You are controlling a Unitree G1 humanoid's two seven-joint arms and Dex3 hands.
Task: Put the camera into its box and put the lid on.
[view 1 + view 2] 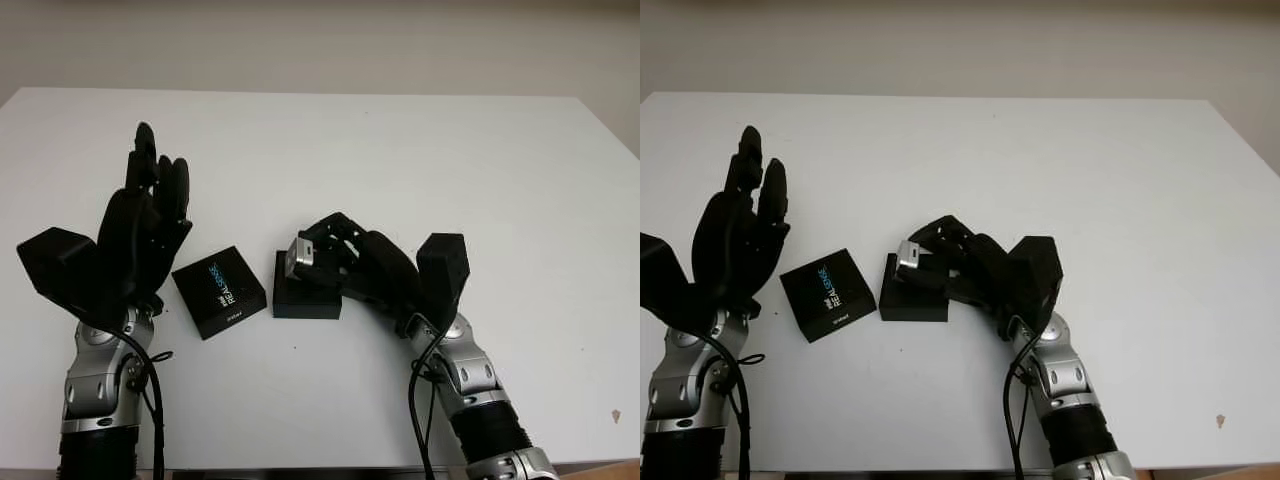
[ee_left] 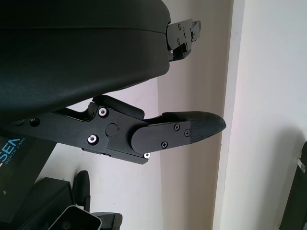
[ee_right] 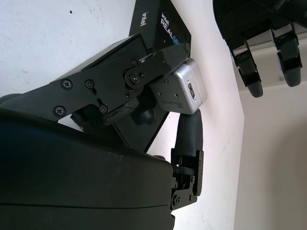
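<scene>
The right hand (image 1: 345, 262) grips the silver camera (image 1: 300, 257) over the open black box (image 1: 305, 292); beside the box lies its lid (image 1: 219, 291), then the open left hand (image 1: 140, 225).

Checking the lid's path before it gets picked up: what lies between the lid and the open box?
Only bare white table, a narrow strip in the left eye view. The lid and box lie apart; the right hand holds the camera over the box.
</scene>
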